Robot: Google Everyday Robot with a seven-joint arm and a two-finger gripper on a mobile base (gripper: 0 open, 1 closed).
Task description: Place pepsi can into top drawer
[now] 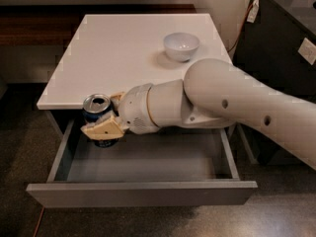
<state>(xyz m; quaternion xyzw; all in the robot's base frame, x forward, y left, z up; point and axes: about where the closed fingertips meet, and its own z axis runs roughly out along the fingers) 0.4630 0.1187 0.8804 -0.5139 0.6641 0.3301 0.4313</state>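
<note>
Nearest, below the fingers (102,129), the wide grey flat-fronted top drawer (143,193) stands pulled out, its back right part hidden under the thick white arm (222,100). The gripper (105,115) hangs over the drawer's back left corner, its tan fingers closed on the small dark blue, silver-topped pepsi can (97,105), held upright; the near finger covers the can's side, and the far finger barely shows. Beyond the fingers, to their right, a round white bowl (181,44) sits on the white surface (123,48).
</note>
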